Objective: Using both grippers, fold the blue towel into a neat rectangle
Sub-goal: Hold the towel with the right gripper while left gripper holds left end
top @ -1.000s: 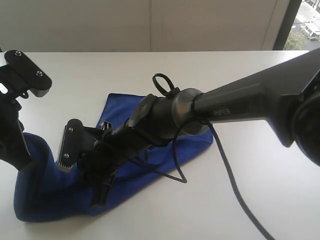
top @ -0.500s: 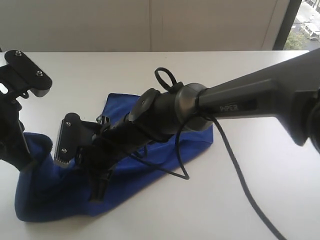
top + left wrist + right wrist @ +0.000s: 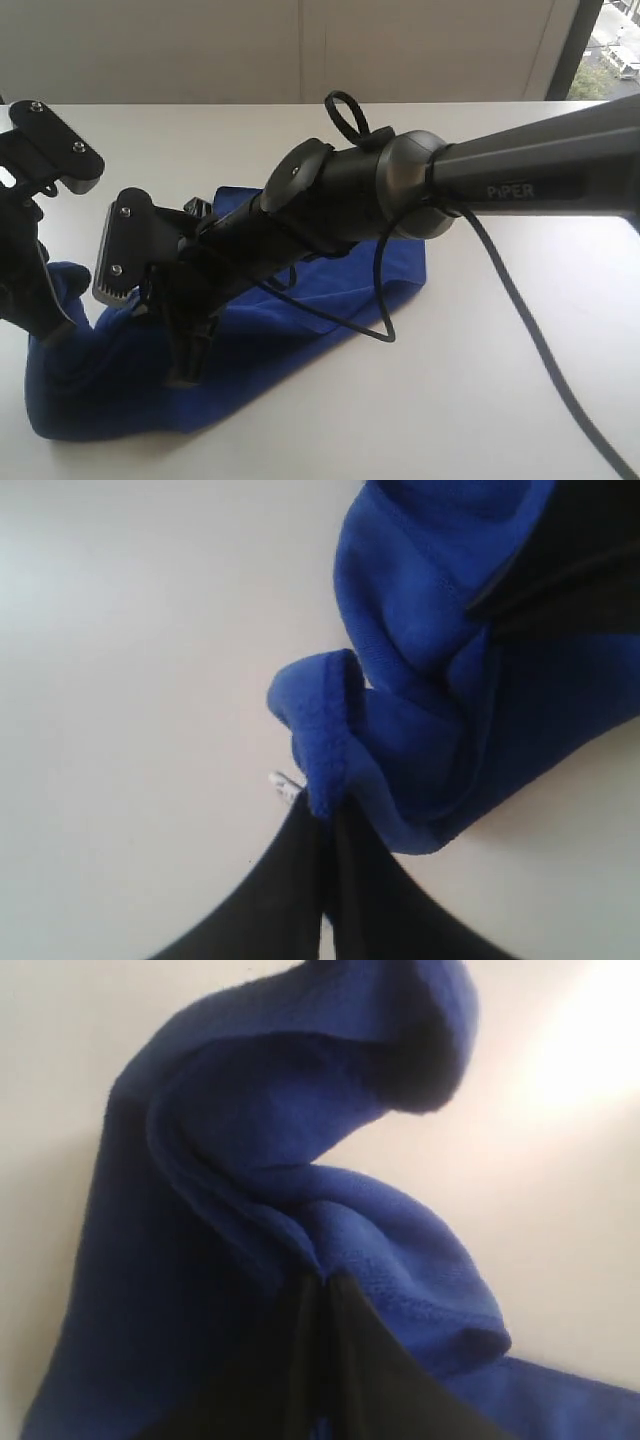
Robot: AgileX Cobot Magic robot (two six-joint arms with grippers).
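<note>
The left claw (image 3: 326, 820) and right claw (image 3: 318, 1290) each pinch the blue towel (image 3: 262, 352); the right arm (image 3: 540, 170) reads "PIPER".

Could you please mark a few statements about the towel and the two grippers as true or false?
1. The left gripper is shut on an edge of the blue towel. True.
2. The right gripper hangs open above the towel. False: it is shut on a fold of it.
3. The towel lies flat in a neat rectangle. False: it is bunched and lifted where it is gripped.
4. The towel rests on a white table. True.
</note>
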